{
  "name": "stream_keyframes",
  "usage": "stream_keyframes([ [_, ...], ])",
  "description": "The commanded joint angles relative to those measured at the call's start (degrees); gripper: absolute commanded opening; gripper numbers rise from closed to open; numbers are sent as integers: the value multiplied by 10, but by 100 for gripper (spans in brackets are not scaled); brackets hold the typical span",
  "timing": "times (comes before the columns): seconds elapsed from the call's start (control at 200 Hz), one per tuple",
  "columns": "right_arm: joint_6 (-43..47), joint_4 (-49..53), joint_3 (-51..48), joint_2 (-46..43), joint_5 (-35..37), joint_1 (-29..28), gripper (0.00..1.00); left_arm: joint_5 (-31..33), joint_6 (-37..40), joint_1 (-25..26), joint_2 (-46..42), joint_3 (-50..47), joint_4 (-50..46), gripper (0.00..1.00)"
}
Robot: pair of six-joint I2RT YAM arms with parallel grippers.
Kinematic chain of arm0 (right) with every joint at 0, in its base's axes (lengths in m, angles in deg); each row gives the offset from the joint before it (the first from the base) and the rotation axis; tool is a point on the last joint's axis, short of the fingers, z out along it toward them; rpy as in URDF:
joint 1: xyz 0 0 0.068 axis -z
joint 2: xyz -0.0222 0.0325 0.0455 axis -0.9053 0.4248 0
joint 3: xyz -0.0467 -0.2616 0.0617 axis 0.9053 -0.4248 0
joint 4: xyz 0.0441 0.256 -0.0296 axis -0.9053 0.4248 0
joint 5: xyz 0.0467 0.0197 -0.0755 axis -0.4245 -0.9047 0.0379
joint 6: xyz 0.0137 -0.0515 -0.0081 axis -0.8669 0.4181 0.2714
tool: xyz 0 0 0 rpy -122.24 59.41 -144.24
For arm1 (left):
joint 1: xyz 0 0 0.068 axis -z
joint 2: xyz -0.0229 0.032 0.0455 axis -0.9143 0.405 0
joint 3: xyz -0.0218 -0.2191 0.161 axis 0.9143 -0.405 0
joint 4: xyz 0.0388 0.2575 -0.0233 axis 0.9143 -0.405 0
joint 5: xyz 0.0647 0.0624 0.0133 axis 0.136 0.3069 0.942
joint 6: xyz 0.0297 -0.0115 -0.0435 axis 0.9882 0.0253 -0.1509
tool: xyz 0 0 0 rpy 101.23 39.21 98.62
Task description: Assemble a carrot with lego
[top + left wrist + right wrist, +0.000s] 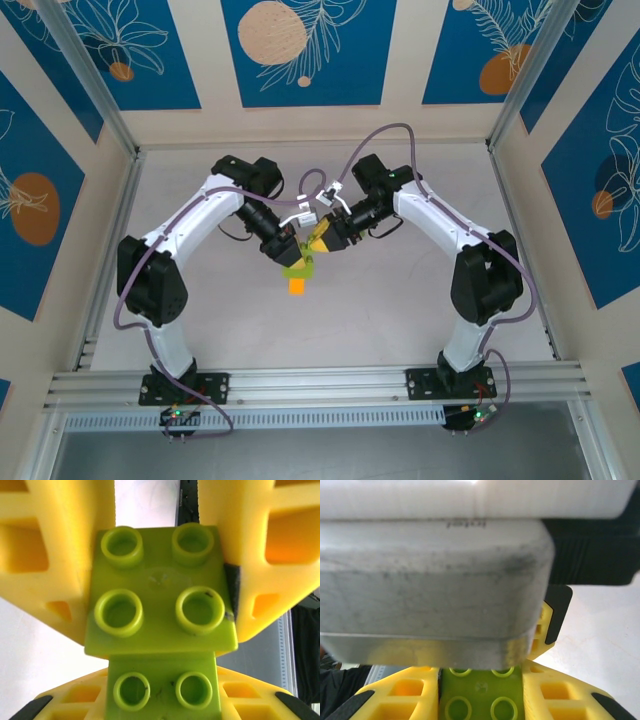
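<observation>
Pressure should be square, studs aligned, since left claw and right claw each clamp a green brick.

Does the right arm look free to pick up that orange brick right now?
Probably not: the right gripper is shut on a green brick, though the orange brick lies close by.

This is a robotics lab test cell. A white bench is boxed in by beige walls hung with blue leaf-print panels at 12, 9 and 3 o'clock. Aluminium profile posts frame it. A cabled left arm and right arm are bolted to a slotted rail at 6 o'clock.
</observation>
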Motion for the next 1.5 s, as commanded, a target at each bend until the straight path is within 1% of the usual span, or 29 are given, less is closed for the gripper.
stream_keyframes([
  [0.0,3,95,-41,19,41,-36,21,-92,22,-36,-50,41,85,9],
  [0.045,2,95,-39,20,42,-37,21,-91,21,-36,-48,42,86,9],
  [0.175,-1,95,-32,20,42,-31,28,-89,21,-36,-45,44,82,9],
  [0.345,-14,83,-17,17,37,-19,48,-86,19,-36,-44,42,81,9],
  [0.425,-24,73,-13,13,36,-14,61,-84,18,-36,-44,42,81,9],
  [0.61,-74,4,-30,-24,56,6,76,-77,11,-36,-40,37,88,9],
  [0.685,-103,-34,-46,-46,70,21,80,-74,7,-36,-38,34,94,9],
  [0.73,-132,-72,-62,-64,92,29,81,-71,2,-36,-38,31,102,9],
  [0.84,-194,-155,-97,-105,159,55,81,-58,-19,-36,-37,17,128,10],
  [0.89,-227,-193,-112,-123,207,66,81,-43,-38,-37,-38,6,152,10],
  [0.94,-252,-222,-126,-142,243,79,81,-11,-69,-36,-40,-11,187,11],
  [0.99,-286,-249,-135,-157,308,90,81,31,-100,-36,-40,-31,228,11],
  [1.04,-311,-267,-146,-171,349,100,81,77,-132,-36,-38,-51,270,12],
  [1.08,-338,-283,-153,-182,401,105,81,118,-159,-36,-37,-69,307,12],
  [1.115,-356,-287,-157,-188,451,109,81,146,-177,-36,-37,-82,336,12],
  [1.22,-411,-289,-170,-196,562,118,81,232,-251,-34,-39,-128,442,12],
  [1.26,-424,-293,-179,-198,582,120,81,260,-279,-32,-41,-143,478,14],
  [1.33,-450,-299,-198,-203,618,120,81,328,-330,-22,-41,-161,530,13],
  [1.43,-478,-312,-224,-210,640,121,81,449,-408,2,-47,-186,590,15],
  [1.49,-493,-325,-242,-214,647,121,81,500,-466,14,-51,-195,612,14],
])
